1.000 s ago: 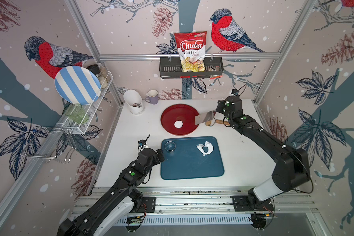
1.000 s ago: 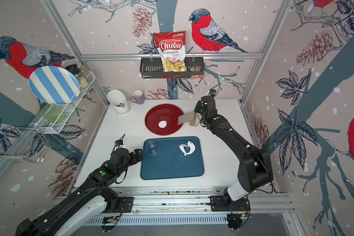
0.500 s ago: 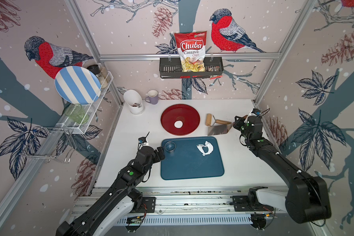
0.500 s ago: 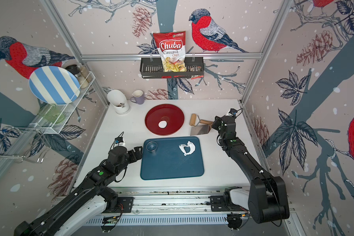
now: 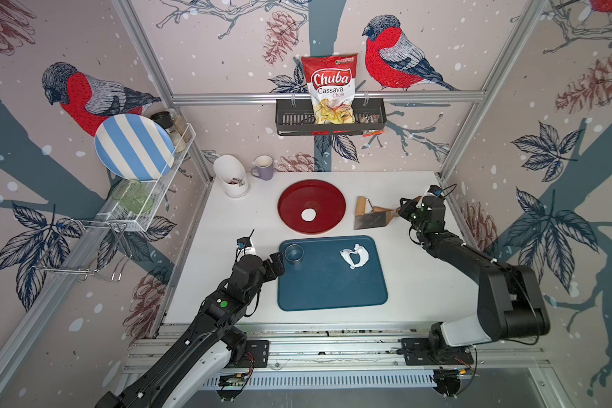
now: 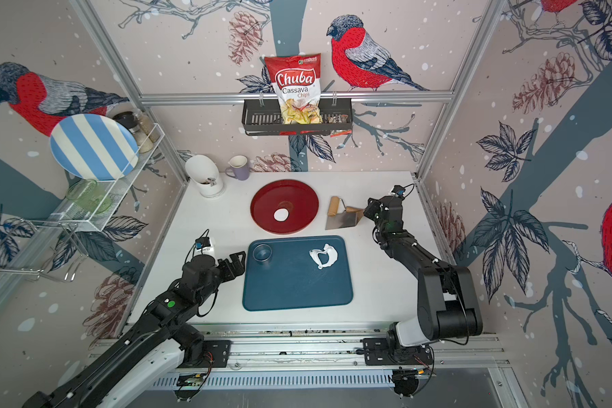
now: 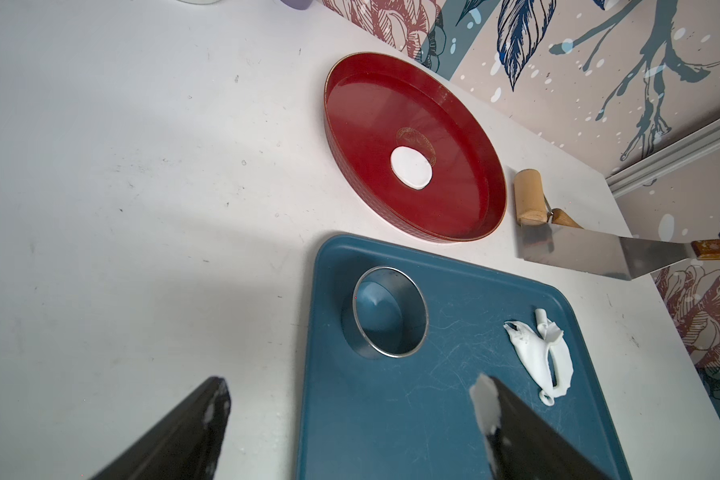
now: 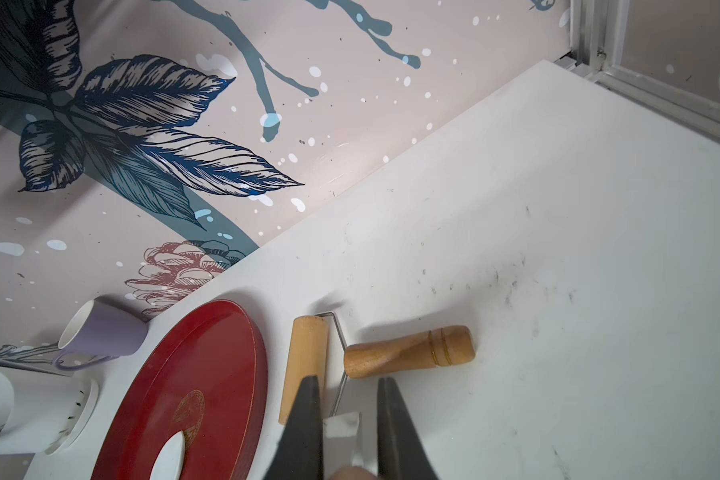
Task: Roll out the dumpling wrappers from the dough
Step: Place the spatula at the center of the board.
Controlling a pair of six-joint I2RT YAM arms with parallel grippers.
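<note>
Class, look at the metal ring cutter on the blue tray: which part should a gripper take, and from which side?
Probably the thin wall of the ring cutter, taken from above with one finger inside and one outside. It stands open end up, flat on the blue tray, so its rim is free. The open left gripper is closest.

The dough (image 7: 531, 351) looks soft and matt. The ring (image 5: 294, 260) and the scraper (image 7: 578, 251) blade are shiny metal. The roller (image 7: 526, 195) is smooth wood. The red plate (image 7: 371, 124) is glossy.
</note>
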